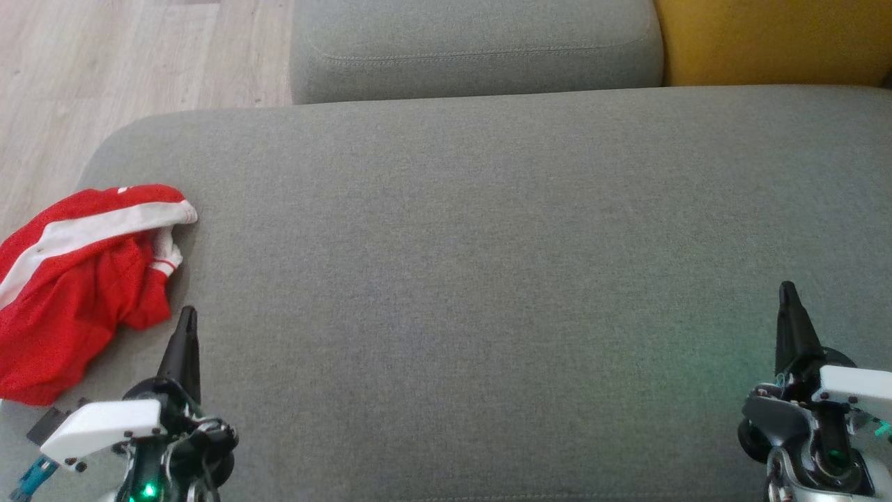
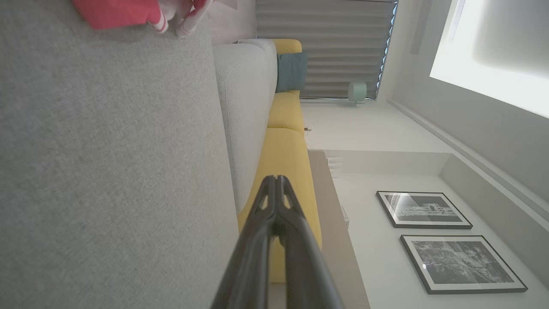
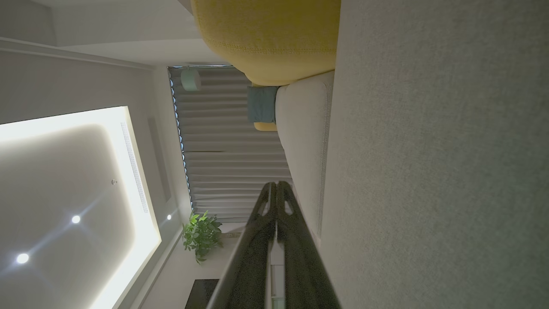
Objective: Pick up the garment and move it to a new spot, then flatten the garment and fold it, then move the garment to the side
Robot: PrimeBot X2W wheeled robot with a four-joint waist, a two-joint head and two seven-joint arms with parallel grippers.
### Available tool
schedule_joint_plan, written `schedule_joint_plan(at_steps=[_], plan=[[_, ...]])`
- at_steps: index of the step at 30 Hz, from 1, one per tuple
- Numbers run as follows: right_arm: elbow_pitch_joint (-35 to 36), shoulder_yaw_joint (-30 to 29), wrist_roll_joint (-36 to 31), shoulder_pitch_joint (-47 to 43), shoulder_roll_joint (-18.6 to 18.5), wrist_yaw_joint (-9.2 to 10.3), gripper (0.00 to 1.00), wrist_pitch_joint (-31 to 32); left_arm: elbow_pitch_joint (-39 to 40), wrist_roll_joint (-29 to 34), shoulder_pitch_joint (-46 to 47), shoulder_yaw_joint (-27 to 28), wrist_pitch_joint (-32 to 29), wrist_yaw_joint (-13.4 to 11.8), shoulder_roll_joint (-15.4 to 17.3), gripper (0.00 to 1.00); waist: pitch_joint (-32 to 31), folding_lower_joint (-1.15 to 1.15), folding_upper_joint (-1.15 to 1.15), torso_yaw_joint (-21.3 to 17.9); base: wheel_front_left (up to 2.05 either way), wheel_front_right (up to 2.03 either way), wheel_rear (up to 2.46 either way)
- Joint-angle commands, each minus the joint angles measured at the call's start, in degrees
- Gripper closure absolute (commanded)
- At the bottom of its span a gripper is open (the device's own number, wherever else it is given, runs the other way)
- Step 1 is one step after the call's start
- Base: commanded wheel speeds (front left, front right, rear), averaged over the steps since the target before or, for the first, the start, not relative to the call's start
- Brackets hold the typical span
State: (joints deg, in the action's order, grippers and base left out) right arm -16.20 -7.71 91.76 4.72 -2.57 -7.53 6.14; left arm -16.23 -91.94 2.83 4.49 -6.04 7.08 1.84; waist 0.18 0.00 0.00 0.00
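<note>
Two grippers sat closed and empty in the head view: the left gripper (image 1: 187,315) near the crumpled red garment (image 1: 77,279) at the left edge of the sofa seat (image 1: 474,265), the right gripper (image 1: 787,289) well apart. Left wrist view: pickup seemed unstarted; fingers needed to part, path unobstructed. Right wrist view: fingers pressed together.

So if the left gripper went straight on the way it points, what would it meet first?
Not the garment, which lies off to its left. The left gripper points along bare seat; the way looks free, perhaps until the back cushion, though depth is unclear.
</note>
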Motion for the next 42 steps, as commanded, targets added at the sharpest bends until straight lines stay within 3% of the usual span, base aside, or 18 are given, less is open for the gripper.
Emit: schedule_joint_plan(at_steps=[1, 42], plan=[[2.2, 1.2, 0.4, 1.5, -0.3, 0.04, 1.00, 0.3, 2.2, -0.3, 3.3, 2.0, -0.4, 0.4, 1.0, 1.00, 0.0, 0.00, 0.00, 0.0, 0.00, 0.00, 0.00], [2.2, 1.2, 0.4, 1.5, -0.3, 0.04, 1.00, 0.3, 2.2, -0.3, 3.3, 2.0, -0.4, 0.4, 1.0, 1.00, 0.0, 0.00, 0.00, 0.0, 0.00, 0.00, 0.00]])
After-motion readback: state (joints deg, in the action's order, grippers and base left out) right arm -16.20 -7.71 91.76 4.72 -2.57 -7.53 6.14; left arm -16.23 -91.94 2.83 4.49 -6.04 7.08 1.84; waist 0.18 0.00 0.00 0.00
